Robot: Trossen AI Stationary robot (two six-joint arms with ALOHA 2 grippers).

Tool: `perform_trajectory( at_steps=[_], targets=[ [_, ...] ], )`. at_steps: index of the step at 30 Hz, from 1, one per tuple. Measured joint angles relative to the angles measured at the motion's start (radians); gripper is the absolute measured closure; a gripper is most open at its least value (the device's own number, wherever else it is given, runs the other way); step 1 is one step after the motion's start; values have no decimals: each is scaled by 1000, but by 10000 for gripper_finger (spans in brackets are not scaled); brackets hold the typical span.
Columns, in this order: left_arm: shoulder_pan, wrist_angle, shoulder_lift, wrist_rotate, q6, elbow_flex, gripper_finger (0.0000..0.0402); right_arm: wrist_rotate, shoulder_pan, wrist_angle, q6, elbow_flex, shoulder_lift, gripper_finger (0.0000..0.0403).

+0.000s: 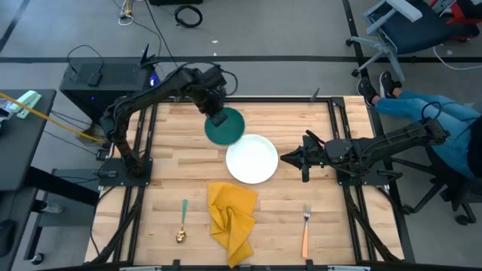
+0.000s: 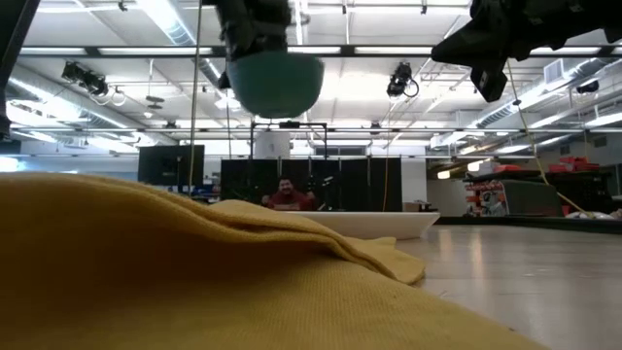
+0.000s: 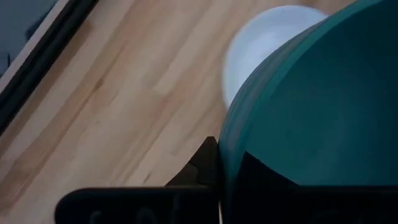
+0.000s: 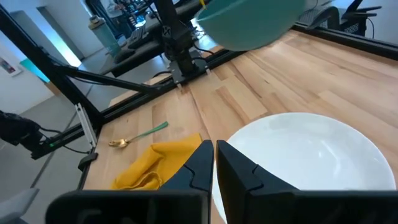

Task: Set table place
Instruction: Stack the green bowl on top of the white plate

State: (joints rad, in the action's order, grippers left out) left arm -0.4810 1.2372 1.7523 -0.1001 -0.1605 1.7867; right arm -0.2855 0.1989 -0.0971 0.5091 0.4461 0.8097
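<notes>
- The left end effector (image 1: 218,117) is clamped on the rim of a teal bowl (image 1: 225,126), holding it in the air above the counter (image 1: 286,218) (the low view shows the bowl (image 2: 279,83) well clear of the wood).
- Seen from above, the bowl hangs at about 11 o'clock from the white plate (image 1: 252,159), its edge overlapping the plate's rim in that view.
- The plate lies flat near the middle of the counter.
- The right end effector (image 1: 286,159) sits at the plate's 3 o'clock, just beside the rim, its fingers pressed together on nothing (the right wrist view shows the two dark fingers (image 4: 233,165) meeting with no gap, above the plate's near edge).
- A yellow cloth (image 1: 232,218) lies crumpled at the plate's 6 o'clock, close to the front edge of the counter.
- A spoon with a green handle and gold bowl (image 1: 182,221) lies at the cloth's 9 o'clock, apart from it.
- A fork with an orange handle (image 1: 306,228) lies at the cloth's 3 o'clock, well apart from it.
- A person (image 1: 444,120) sits beyond the right edge of the counter, at 3 o'clock.
</notes>
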Motion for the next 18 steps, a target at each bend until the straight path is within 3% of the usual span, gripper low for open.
perform_trajectory(
  at_steps=[9, 18],
  targets=[
    [157, -95, 7, 47, -65, 37, 394, -6, -4, 1, -9, 0, -8, 375],
    [137, -173, 110, 46, -83, 37, 394, -20, -36, 54, -21, 0, -83, 375]
  ],
)
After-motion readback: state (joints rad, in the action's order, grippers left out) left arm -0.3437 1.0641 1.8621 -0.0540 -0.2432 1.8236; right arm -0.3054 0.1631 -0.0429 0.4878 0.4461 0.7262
